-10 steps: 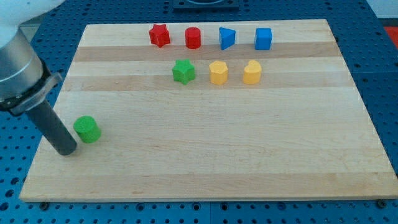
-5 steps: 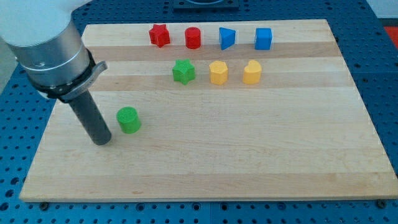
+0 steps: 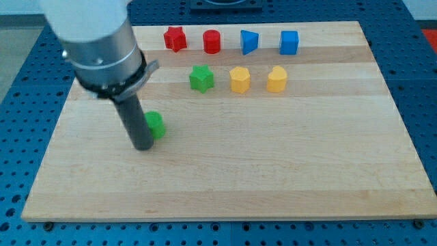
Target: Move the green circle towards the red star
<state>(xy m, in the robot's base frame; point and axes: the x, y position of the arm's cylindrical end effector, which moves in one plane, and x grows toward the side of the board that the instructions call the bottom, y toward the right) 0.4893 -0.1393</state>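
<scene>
My tip (image 3: 144, 145) rests on the worktop (image 3: 273, 157), touching the green circle (image 3: 156, 125) from the view's lower left and partly hiding it. I have no fingers on this rig, only the rod, so nothing is grasped. The green circle lies left of centre, well apart from the red star (image 3: 175, 38) at the view's top. A green star (image 3: 201, 78) stands between them, nearer the red star.
</scene>
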